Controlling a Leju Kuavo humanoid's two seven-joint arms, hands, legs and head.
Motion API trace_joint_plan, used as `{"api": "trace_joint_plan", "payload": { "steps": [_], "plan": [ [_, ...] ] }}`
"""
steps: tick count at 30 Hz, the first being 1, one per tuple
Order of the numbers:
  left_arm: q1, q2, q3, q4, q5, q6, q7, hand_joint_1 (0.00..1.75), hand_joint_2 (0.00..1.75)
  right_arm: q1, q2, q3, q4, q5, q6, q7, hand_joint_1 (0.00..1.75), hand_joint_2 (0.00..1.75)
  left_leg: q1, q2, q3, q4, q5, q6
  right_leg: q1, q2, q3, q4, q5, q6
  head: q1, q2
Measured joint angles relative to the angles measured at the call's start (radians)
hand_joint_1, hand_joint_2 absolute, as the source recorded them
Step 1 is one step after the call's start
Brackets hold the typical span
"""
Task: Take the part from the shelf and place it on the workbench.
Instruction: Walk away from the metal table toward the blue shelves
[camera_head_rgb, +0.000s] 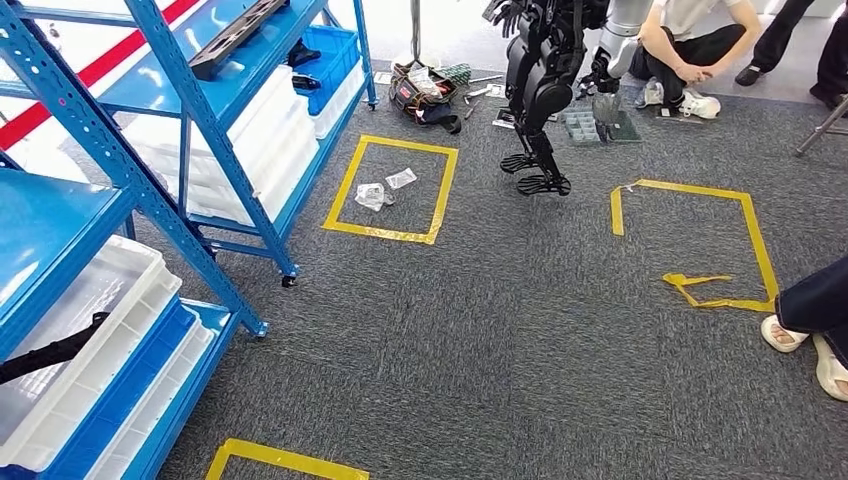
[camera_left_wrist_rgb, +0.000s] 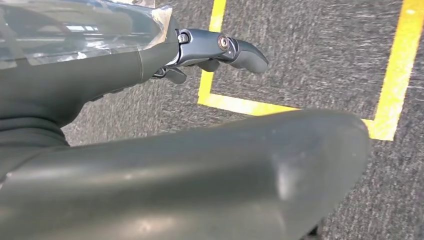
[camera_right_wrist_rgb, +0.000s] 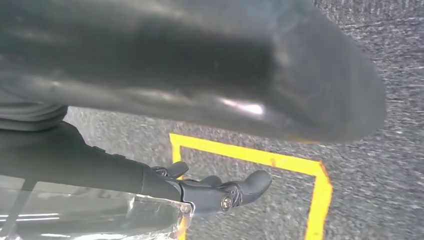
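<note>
We judge the long black part (camera_head_rgb: 238, 36) on the blue shelf (camera_head_rgb: 190, 95) stiff, best gripped mid-length; our left hand (camera_left_wrist_rgb: 210, 50) and right hand (camera_right_wrist_rgb: 215, 192) hang empty, fingers loosely apart.

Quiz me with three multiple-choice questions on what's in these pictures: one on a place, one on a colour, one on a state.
1. Where do the small clear bags lie?
A. On a shelf
B. Inside a yellow tape square on the floor
C. In a white tray

2. What colour is the shelf frame?
A. Blue
B. Red
C. Green

3. What is the left robot hand doing?
A. Gripping a part
B. Holding nothing
C. Pressing on a tray

Answers:
1. B: the bags lie on the carpet within the square beside the shelf.
2. A: the shelf has blue posts and boards.
3. B: the left robot hand hangs over the carpet with nothing in its fingers.
</note>
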Motion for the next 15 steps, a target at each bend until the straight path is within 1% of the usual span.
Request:
{"api": "trace_joint_plan", "payload": {
  "steps": [1,2,3,4,5,6,7,8,9,10,11,12,13,14,15],
  "plan": [
    [-0.002,0.000,-0.001,0.000,-0.001,0.000,0.000,0.00,0.00,0.002,0.000,0.000,0.000,0.000,0.000,-0.001,0.00,0.00,-0.001,0.028,-0.025,0.054,-0.032,-0.003,0.002,-0.011,0.000,0.000,0.000,-0.005,-0.003,0.000],
    [-0.003,0.000,-0.002,0.000,-0.001,0.000,0.000,0.00,0.00,0.004,0.000,-0.001,0.000,0.000,0.000,-0.002,0.00,0.00,-0.001,0.049,-0.058,0.123,-0.067,-0.005,0.005,-0.023,-0.001,0.000,-0.002,-0.009,-0.006,0.000],
    [-0.004,0.000,-0.003,0.000,-0.002,0.000,0.001,0.00,0.00,0.006,-0.001,-0.002,0.000,0.000,0.000,-0.002,0.00,0.00,-0.001,0.058,-0.089,0.188,-0.094,-0.007,0.008,-0.036,-0.001,0.000,-0.003,-0.013,-0.007,0.000],
    [-0.003,0.000,-0.004,0.000,-0.002,-0.001,0.001,0.00,0.00,0.006,-0.001,-0.002,0.000,0.000,0.000,-0.002,0.00,0.00,-0.001,0.062,-0.108,0.228,-0.104,-0.007,0.010,-0.049,-0.001,0.000,-0.004,-0.014,-0.007,0.000],
    [-0.002,0.000,-0.004,0.000,-0.002,-0.002,0.001,0.00,0.00,0.006,-0.001,-0.002,0.000,0.000,0.000,-0.002,0.00,0.00,-0.001,0.065,-0.110,0.232,-0.096,-0.006,0.011,-0.060,0.000,0.000,-0.005,-0.015,-0.007,0.000],
    [-0.001,0.001,-0.005,0.000,-0.002,-0.002,0.002,0.00,0.00,0.005,-0.001,-0.002,0.000,0.000,0.000,-0.002,0.00,0.00,-0.001,0.070,-0.090,0.196,-0.070,-0.003,0.012,-0.071,0.002,0.000,-0.006,-0.017,-0.007,0.000],
    [-0.001,0.001,-0.006,0.000,-0.002,-0.003,0.002,0.00,0.00,0.004,-0.001,-0.002,0.000,0.000,0.001,-0.002,0.00,0.00,-0.003,0.083,-0.054,0.130,-0.036,0.003,0.013,-0.081,0.004,0.000,-0.008,-0.018,-0.007,0.000],
    [-0.003,0.001,-0.008,0.000,-0.002,-0.003,0.002,0.00,0.00,0.004,0.000,-0.002,0.000,0.000,0.002,-0.003,0.00,0.00,-0.008,0.107,-0.016,0.059,-0.010,0.009,0.016,-0.091,0.007,0.000,-0.010,-0.017,-0.007,0.000],
    [-0.006,0.001,-0.009,0.000,-0.002,-0.003,0.002,0.00,0.00,0.003,0.000,-0.002,0.000,0.001,0.002,-0.003,0.00,0.00,-0.013,0.127,0.013,0.003,0.007,0.015,0.019,-0.100,0.009,0.000,-0.013,-0.016,-0.006,0.000],
    [-0.008,0.002,-0.010,0.000,-0.002,-0.003,0.002,0.00,0.00,0.003,0.001,-0.002,0.000,0.001,0.003,-0.003,0.00,0.00,-0.018,0.140,0.029,-0.030,0.013,0.019,0.022,-0.108,0.010,0.000,-0.015,-0.013,-0.006,0.000],
    [-0.009,0.002,-0.010,0.000,-0.002,-0.003,0.002,0.00,0.00,0.002,0.001,-0.002,0.000,0.002,0.003,-0.003,0.00,0.00,-0.023,0.143,0.031,-0.040,0.011,0.022,0.024,-0.117,0.011,0.000,-0.017,-0.009,-0.005,0.000],
    [-0.008,0.002,-0.010,0.000,-0.002,-0.002,0.002,0.00,0.00,0.000,0.001,-0.002,0.000,0.003,0.003,-0.003,0.00,0.00,-0.025,0.130,0.029,-0.043,0.013,0.026,0.025,-0.127,0.013,-0.002,-0.018,-0.005,-0.006,0.000],
    [-0.006,0.003,-0.011,0.000,-0.002,-0.001,0.002,0.00,0.00,-0.002,0.002,-0.002,0.000,0.005,0.003,-0.004,0.00,0.00,-0.023,0.119,0.031,-0.048,0.017,0.031,0.024,-0.129,0.014,-0.001,-0.020,0.000,-0.006,0.000],
    [-0.005,0.003,-0.010,0.000,-0.002,0.000,0.002,0.00,0.00,-0.004,0.002,-0.002,0.000,0.007,0.003,-0.004,0.00,0.00,-0.021,0.109,0.034,-0.055,0.022,0.036,0.023,-0.116,0.012,0.008,-0.027,0.004,-0.005,0.000],
    [-0.005,0.003,-0.010,0.000,-0.001,0.001,0.003,0.00,0.00,-0.005,0.002,-0.002,0.000,0.008,0.003,-0.004,0.00,0.00,-0.017,0.098,0.037,-0.061,0.027,0.043,0.023,-0.093,0.001,0.034,-0.042,0.005,-0.005,0.000]
  ]
}}
